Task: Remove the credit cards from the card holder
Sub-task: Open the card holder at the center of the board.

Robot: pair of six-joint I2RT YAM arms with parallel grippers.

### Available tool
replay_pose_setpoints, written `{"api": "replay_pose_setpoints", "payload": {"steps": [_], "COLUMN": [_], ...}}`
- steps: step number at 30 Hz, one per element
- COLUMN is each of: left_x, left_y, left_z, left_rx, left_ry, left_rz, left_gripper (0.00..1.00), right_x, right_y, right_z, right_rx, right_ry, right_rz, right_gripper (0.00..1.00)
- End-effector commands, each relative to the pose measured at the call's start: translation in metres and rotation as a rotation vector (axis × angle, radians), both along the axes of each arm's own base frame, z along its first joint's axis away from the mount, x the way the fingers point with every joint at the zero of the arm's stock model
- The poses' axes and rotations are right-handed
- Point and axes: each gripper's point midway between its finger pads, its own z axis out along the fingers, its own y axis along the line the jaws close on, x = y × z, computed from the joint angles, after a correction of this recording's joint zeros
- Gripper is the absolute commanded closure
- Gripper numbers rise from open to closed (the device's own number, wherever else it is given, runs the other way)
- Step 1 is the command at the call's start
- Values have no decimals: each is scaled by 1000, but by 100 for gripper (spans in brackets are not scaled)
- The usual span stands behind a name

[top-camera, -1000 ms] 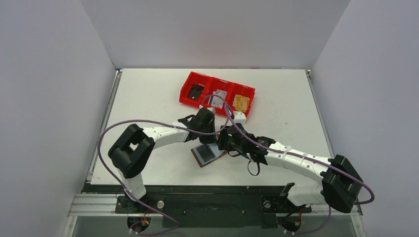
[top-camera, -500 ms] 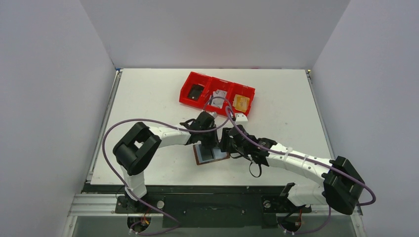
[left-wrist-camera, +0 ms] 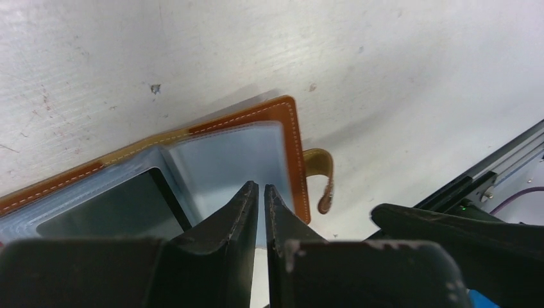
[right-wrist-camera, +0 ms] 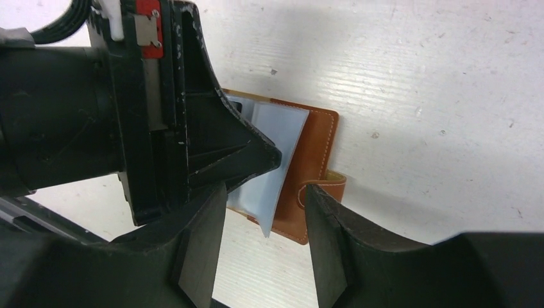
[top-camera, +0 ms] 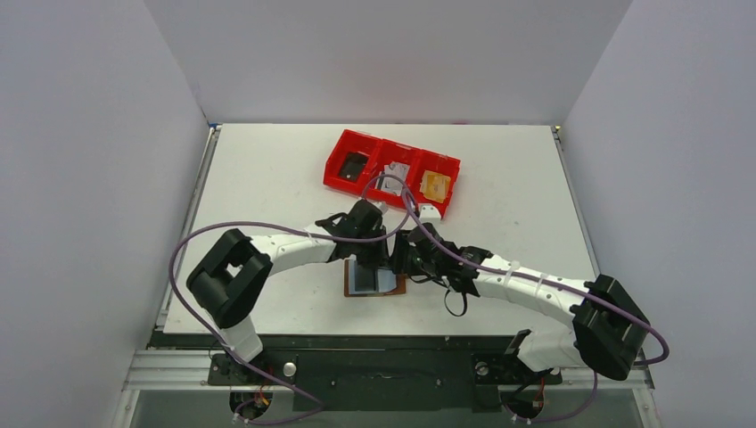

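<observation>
The card holder (top-camera: 398, 286), a brown leather wallet, lies open on the table in front of both arms. Its clear sleeves face up. The right sleeve looks pale blue (left-wrist-camera: 224, 160), as if the light blue card were in it. The left sleeve holds something dark (left-wrist-camera: 109, 212). The tan-gold card is not visible in the wallet. My left gripper (left-wrist-camera: 260, 187) is shut, its tips down on the pale blue sleeve. My right gripper (right-wrist-camera: 263, 218) is open just right of the wallet, astride its near right corner and snap strap (right-wrist-camera: 324, 183). One sleeve page (right-wrist-camera: 272, 173) stands lifted under the left fingers.
A red three-compartment tray (top-camera: 392, 169) stands behind the wallet; its compartments hold a dark item, a grey item and an orange-tan flat item (top-camera: 435, 185). The table's front edge and a metal rail (left-wrist-camera: 507, 160) run in front of the wallet's strap.
The wallet has turned from tilted to square with the table's front edge. My left gripper has shifted a little over its sleeves. The right gripper stayed at the wallet's right side.
</observation>
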Motion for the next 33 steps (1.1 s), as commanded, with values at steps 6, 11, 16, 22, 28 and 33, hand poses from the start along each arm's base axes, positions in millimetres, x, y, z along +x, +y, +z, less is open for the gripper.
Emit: {"api": "replay_pose_setpoints", "payload": {"steps": [6, 11, 16, 22, 28, 33], "left_x": [34, 30, 20, 12, 10, 6], "left_y": [27, 59, 74, 78, 80, 81], "left_z": [55, 48, 38, 27, 22, 16], "left_rx": [-16, 5, 16, 20, 33, 45], "left_ry": [-132, -121, -100, -81, -71, -57], "left_rz": [63, 113, 128, 135, 136, 133], "left_gripper": [92, 92, 92, 93, 94, 95], "right_x": [12, 10, 9, 8, 8, 10], "right_y": [34, 54, 75, 85, 78, 74], "right_z": [55, 51, 33, 8, -17, -32], "right_rx": [180, 213, 234, 244, 228, 239], "right_ry": [-54, -6, 75, 153, 204, 234], "right_rz": [28, 59, 87, 91, 70, 57], "right_gripper": [55, 58, 62, 68, 69, 70]}}
